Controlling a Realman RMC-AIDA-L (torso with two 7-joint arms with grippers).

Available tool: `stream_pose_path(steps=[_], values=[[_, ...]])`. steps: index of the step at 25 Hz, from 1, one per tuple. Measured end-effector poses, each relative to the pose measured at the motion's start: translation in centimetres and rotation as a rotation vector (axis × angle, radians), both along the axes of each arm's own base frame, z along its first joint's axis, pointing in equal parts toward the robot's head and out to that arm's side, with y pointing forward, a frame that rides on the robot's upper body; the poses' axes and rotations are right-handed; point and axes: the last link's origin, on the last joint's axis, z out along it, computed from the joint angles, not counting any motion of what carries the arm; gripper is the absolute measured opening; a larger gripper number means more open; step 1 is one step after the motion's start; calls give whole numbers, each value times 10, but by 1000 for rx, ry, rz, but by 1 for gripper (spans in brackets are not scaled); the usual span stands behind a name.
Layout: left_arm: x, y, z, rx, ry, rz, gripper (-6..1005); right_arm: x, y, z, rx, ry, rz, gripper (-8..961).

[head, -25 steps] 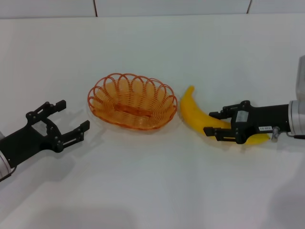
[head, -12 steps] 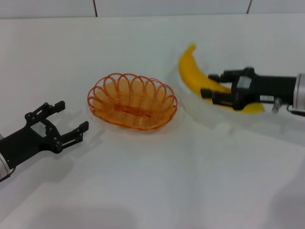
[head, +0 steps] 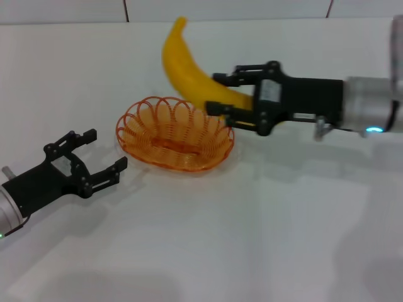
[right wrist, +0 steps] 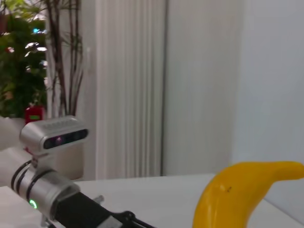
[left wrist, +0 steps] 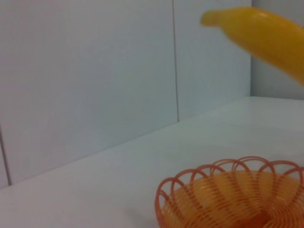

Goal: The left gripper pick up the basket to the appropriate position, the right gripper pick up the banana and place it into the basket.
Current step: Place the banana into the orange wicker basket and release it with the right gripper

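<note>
The orange wire basket (head: pixel 174 133) rests on the white table, also seen in the left wrist view as basket (left wrist: pixel 237 195). My right gripper (head: pixel 220 92) is shut on the yellow banana (head: pixel 186 69) and holds it in the air above the basket's far right rim, one end pointing up and back. The banana (left wrist: pixel 259 35) shows high in the left wrist view and as banana (right wrist: pixel 237 194) in the right wrist view. My left gripper (head: pixel 104 153) stands open on the table, just left of the basket and apart from it.
A white wall with panel seams (head: pixel 125 10) runs along the table's back edge. In the right wrist view the left arm (right wrist: pixel 52 194) with its camera shows, with curtains and a plant behind it.
My right gripper has lifted the banana off the table and carried it left, up over the basket's right rim. The left gripper has edged slightly toward the basket.
</note>
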Motion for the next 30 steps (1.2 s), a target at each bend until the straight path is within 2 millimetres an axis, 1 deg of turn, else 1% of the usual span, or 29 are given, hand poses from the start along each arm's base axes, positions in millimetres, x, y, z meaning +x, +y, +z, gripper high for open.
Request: stream_pose_path(steps=[3, 7, 13, 19, 24, 30], values=[[4, 2, -3, -12, -2, -12, 878, -8, 9, -17, 0, -49, 4, 480], [8, 3, -6, -23, -4, -24, 878, -6, 13, -33, -6, -122, -17, 481], [10, 2, -7, -27, -12, -37, 877, -2, 10, -45, -7, -164, -25, 481], [10, 0, -8, -33, -18, -33, 878, -6, 13, -61, -7, -195, -44, 481], [9, 0, -8, -32, -18, -31, 877, -10, 13, -59, -16, -165, -48, 480], [8, -1, -8, -29, -19, -26, 877, -10, 14, -56, -18, -139, -69, 573]])
